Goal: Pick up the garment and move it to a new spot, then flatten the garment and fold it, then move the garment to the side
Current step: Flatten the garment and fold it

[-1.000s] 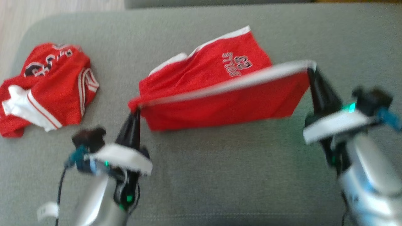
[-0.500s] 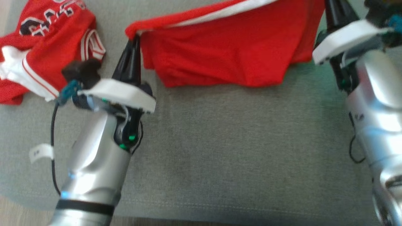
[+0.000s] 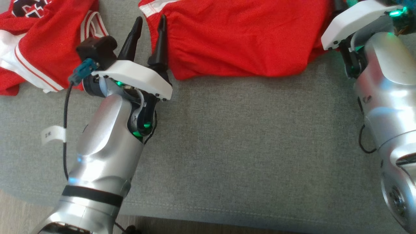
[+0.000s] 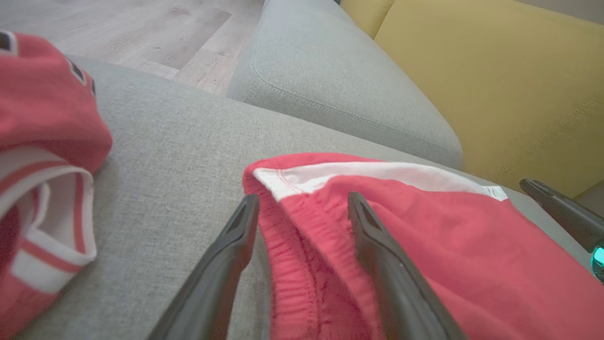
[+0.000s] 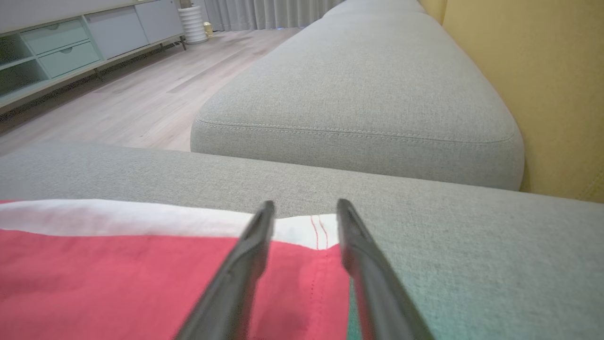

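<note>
The red shorts [image 3: 240,35] with a white hem lie spread on the grey sofa cushion [image 3: 243,146]. My left gripper [image 3: 149,24] stands open at their left corner. In the left wrist view that gripper [image 4: 302,203] has the corner of the shorts [image 4: 424,245] loose between its parted fingers. My right gripper [image 5: 304,208] is open too, its fingers astride the white-hemmed right corner of the shorts [image 5: 141,278]. In the head view its white housing [image 3: 354,22] sits at the shorts' right end, and its fingertips are cut off by the top edge.
A second red garment [image 3: 42,42] with white trim lies crumpled left of my left gripper. The cushion's front edge and wooden floor [image 3: 19,208] run along the bottom. A yellow backrest [image 4: 495,85] rises behind, and another grey cushion [image 5: 368,94] adjoins.
Both grippers have opened and let go of the shorts, which were held stretched above the cushion and now lie on it. The head view has shifted down toward the cushion's front edge.
</note>
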